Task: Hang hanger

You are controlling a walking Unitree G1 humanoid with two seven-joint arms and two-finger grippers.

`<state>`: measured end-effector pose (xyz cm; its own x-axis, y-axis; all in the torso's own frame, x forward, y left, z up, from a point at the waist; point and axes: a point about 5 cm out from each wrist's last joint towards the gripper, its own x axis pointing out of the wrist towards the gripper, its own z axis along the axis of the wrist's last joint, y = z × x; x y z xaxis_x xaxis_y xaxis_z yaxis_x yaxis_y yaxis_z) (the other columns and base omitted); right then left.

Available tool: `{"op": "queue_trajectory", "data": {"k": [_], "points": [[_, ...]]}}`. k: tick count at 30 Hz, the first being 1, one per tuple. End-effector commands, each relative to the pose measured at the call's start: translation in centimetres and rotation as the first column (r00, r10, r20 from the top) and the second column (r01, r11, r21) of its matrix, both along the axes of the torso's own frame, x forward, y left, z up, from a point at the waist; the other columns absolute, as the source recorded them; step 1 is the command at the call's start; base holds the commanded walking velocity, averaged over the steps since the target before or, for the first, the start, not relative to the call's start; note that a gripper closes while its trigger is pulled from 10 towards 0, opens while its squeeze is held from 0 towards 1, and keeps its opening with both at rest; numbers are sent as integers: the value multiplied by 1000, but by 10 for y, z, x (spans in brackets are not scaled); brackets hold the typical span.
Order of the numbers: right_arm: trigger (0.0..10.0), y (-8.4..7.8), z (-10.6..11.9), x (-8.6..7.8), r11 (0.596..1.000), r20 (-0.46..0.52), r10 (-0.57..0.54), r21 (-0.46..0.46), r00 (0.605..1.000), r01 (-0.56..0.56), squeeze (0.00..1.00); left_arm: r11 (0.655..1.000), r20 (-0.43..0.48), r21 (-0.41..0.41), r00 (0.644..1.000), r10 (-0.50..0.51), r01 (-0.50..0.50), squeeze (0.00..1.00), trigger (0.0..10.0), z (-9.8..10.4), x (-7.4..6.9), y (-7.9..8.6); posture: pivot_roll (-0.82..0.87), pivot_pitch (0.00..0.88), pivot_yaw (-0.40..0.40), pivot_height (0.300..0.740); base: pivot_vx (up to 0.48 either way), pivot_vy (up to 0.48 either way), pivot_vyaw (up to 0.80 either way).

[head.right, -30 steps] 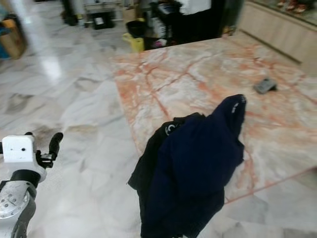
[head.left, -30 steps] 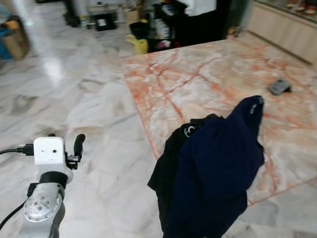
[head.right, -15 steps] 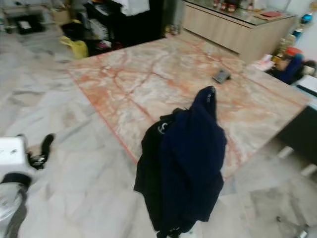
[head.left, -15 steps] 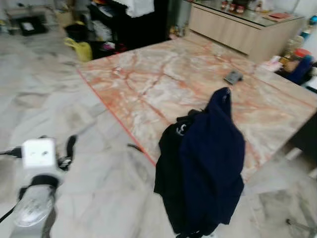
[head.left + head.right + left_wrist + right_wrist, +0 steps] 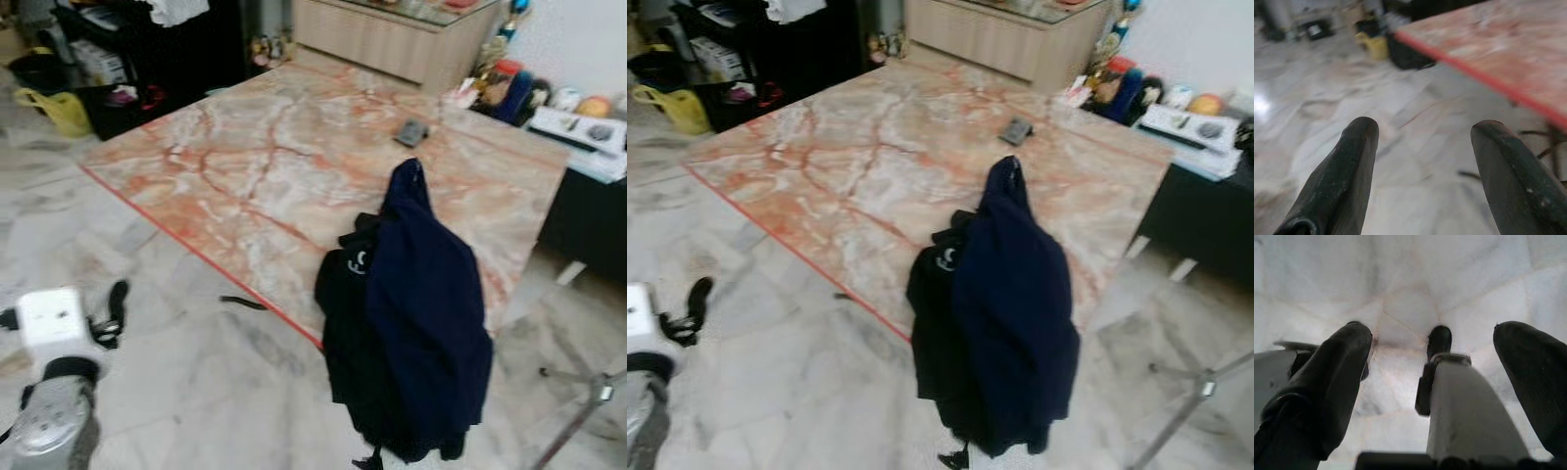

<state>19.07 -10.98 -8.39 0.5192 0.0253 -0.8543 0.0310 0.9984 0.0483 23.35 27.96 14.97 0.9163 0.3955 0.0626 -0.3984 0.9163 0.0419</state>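
A dark navy garment [image 5: 426, 304] hangs in mid-air in front of the robot, draped over a black one [image 5: 343, 304]. Whatever carries them is hidden under the cloth, so no hanger can be made out, and nothing shows what holds them up. They hang before the near corner of a pink marble-patterned table top raised above the grey-white marble floor [image 5: 176, 382].

A small grey object [image 5: 411, 131] lies on the table top beyond the clothes; too small to identify. A thin metal stand [image 5: 583, 411] is cut off at the lower right edge.

The left gripper [image 5: 1422, 161] is held low at the left over the floor, its 2 fingers [image 5: 1347, 171] spread apart with nothing between them. The right gripper [image 5: 1449, 382] points down at the floor, fingers likewise apart and empty; the pale shape between them is possibly the robot's own leg.

A yellow bag [image 5: 57, 108] sits by dark shelves [image 5: 147, 49] at the far left, contents unclear. A wooden sideboard [image 5: 392, 44] stands behind the pink table, and a low black table [image 5: 588, 211] with blurred clutter on the right.
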Motion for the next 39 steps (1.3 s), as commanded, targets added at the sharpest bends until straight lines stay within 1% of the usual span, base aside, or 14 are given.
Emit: {"op": "queue_trajectory", "data": {"k": [1, 5, 8, 9, 11, 14, 16, 17, 19, 20, 21, 23, 27, 39], "points": [[10000, -6, -5, -9, 1000, -29, -14, -11, 999, 14, 0, 1000, -39, -10, 999, 25, -25, 0, 10000, -14, -6, 6, 112, 129, -10, 740, 0, 0, 0], [10000, -6, -5, -9, 1000, -28, -15, -11, 999, 15, 0, 998, -101, -2, 993, 66, -66, 0, 10000, -30, -15, 17, 115, 129, -10, 740, 0, 0, 0], [10000, -5, -5, -9, 1000, -28, -17, -12, 999, 17, 0, 997, -298, -18, 952, 68, -76, 0, 10000, -73, -26, 28, 115, 128, -9, 740, 0, 0, 0], [10000, -5, -5, -9, 1000, -28, -19, -14, 999, 19, 0, 997, -381, -65, 924, 10, -38, 0, 10000, -93, -30, 26, 116, 128, -9, 740, 0, 0, 0], [10000, -5, -5, -9, 1000, -28, -22, -16, 999, 21, 0, 994, -421, -108, 906, -37, -9, 0, 10000, -107, -33, 24, 118, 128, -12, 740, 0, 0, 0], [10000, -5, -5, -9, 1000, -28, -26, -17, 999, 26, 0, 976, -562, -199, 806, -188, 88, 0, 10000, -152, -38, 8, 118, 127, -11, 740, 0, 0, 0], [10000, -5, -5, -9, 999, -28, -29, -16, 999, 28, 0, 974, -584, -209, 788, -194, 86, 0, 10000, -159, -40, 7, 115, 125, -11, 740, 0, 0, 0], [10000, -5, -5, -9, 999, -29, -33, -16, 999, 32, 0, 970, -640, -231, 739, -211, 78, 0, 10000, -176, -43, 1, 111, 125, -10, 740, 0, 0, 0], [10000, -5, -5, -9, 999, -30, -34, -16, 999, 34, 0, 968, -665, -238, 714, -219, 76, 0, 10000, -183, -46, -2, 111, 125, -10, 740, 0, 0, 0], [10000, -5, -5, -9, 999, -31, -35, -16, 999, 35, 0, 967, -715, -243, 660, -232, 77, 0, 10000, -196, -51, -9, 98, 124, -8, 740, 0, 0, -788], [10000, -5, -5, -9, 999, -31, -35, -16, 999, 35, 0, 967, -715, -243, 660, -232, 77, 0, 10000, -196, -51, -9, 98, 124, -8, 740, 0, 0, -788], [10000, -5, -5, -9, 999, -33, -38, -18, 999, 37, 0, 962, -762, -262, 597, -252, 72, 0, 10000, -210, -57, -19, 87, 127, -10, 740, 0, 0, -788], [10000, -5, -5, -10, 999, -38, -44, -22, 998, 43, 0, 956, -792, -272, 538, -288, 111, 0, 10000, -220, -61, -30, 75, 131, -10, 740, 0, 0, -788], [10000, -4, -6, -12, 999, -46, -44, -23, 998, 43, 0, 952, -811, -261, 500, -305, 158, 0, 10000, -228, -64, -40, 73, 140, -6, 740, 0, -85, -788]]}}
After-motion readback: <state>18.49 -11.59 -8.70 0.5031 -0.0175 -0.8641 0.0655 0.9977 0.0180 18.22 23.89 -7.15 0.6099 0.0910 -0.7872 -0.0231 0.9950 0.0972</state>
